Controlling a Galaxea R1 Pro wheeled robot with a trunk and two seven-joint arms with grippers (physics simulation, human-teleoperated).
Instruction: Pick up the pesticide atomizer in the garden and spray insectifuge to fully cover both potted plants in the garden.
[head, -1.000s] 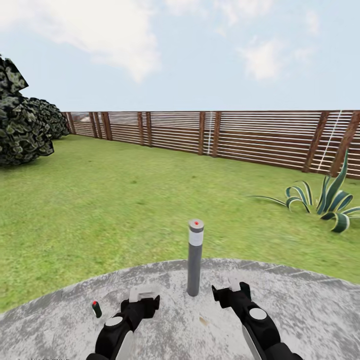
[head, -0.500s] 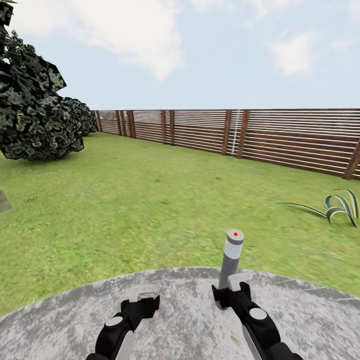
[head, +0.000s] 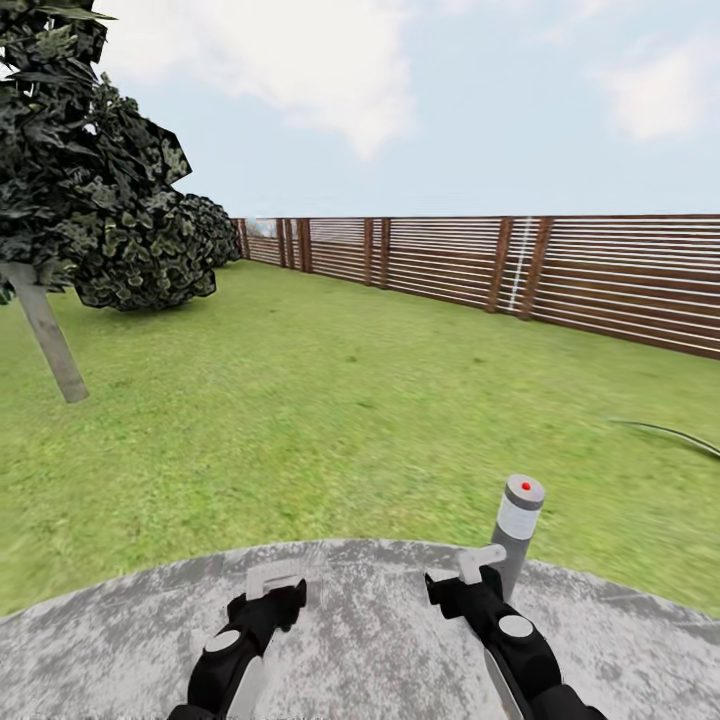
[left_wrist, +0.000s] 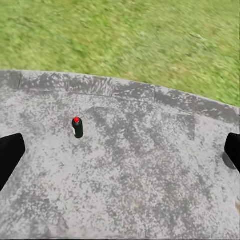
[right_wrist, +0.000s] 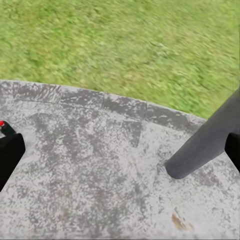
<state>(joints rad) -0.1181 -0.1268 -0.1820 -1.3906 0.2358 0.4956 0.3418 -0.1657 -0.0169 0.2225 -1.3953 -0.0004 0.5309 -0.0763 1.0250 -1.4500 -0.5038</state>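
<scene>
Outdoors, the lawn (head: 330, 400) spreads wide under a pale sky, closed off at the back by a brown slatted fence (head: 560, 275) and, on the left side of the head view, by a dark tree (head: 70, 170) with a pale leaning trunk and a bush (head: 160, 255) beside it. Nearer the robot lies the mottled grey patio (head: 380, 620), its curved edge meeting the grass. A grey bollard (head: 514, 530) with a red dot on top stands on the patio near that edge, just behind the right gripper (head: 468, 578); in the right wrist view its shaft (right_wrist: 207, 140) rises at a slant from the paving. Both arms reach forward low over the stone, the left gripper (head: 275, 590) well apart from the right. Each wrist view shows its dark fingers (left_wrist: 10, 155) (right_wrist: 9, 152) far out at opposite sides, so both grippers are spread wide and hold nothing. The atomizer (left_wrist: 77, 127) stands upright on the patio ahead of the left gripper, between its fingers but clear of them, a small dark bottle with a red dot on top; its red tip (right_wrist: 4, 125) also peeks past a finger in the right wrist view.
</scene>
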